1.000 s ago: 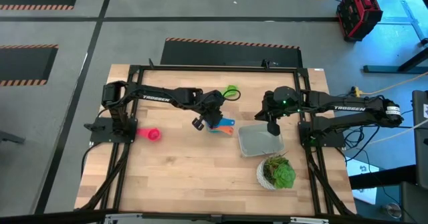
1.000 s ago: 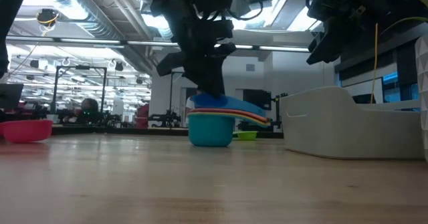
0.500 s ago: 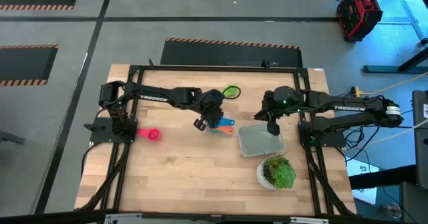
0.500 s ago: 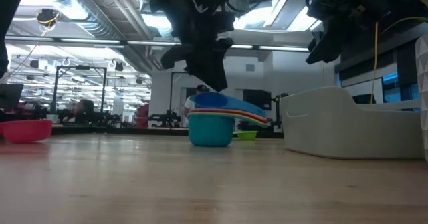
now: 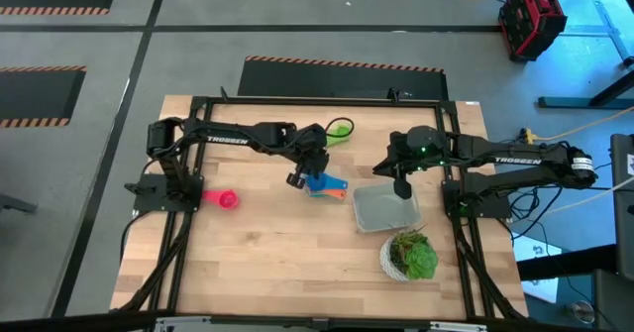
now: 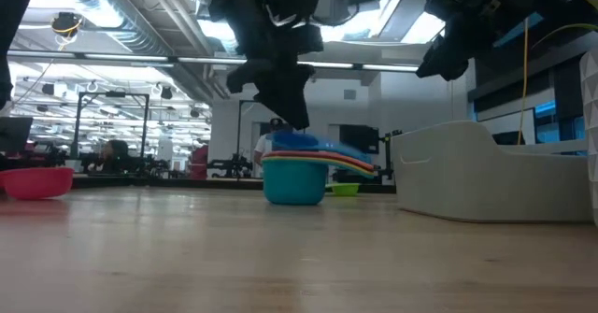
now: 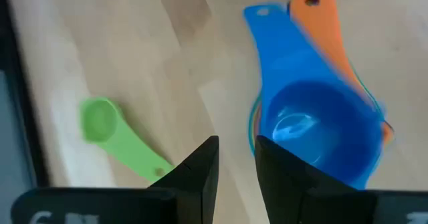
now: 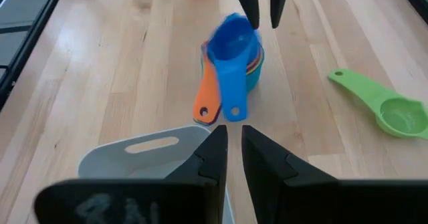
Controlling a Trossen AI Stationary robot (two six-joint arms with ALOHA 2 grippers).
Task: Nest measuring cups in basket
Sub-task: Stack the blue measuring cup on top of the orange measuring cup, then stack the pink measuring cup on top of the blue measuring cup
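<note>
A wooden table (image 5: 277, 263) is seen from above, with two dark arms reaching in from its sides. The left gripper (image 5: 300, 176) is held above a stack of nested cups (image 5: 324, 183) near the middle of the table; its fingers (image 7: 200, 174) are parted by a narrow gap and nothing is held between them. In the low view the gripper (image 6: 285, 103) is seen just clear of the top of the stack (image 6: 297, 177). The stack is topped by a blue cup (image 7: 314, 127), with an orange handle (image 7: 328, 30) fanned out beside the blue one. A green cup (image 5: 340, 133) lies alone on the far side of the stack, and a pink cup (image 5: 227, 200) lies well apart near the left edge. The gray basket (image 5: 386, 209) stands just right of the stack and is not touched by it. The right gripper (image 5: 400, 187) is held above the basket's far edge; its fingers (image 8: 214, 157) are nearly closed, with nothing gripped. A white pot of green plant (image 5: 410, 255) stands on the near side of the basket.
</note>
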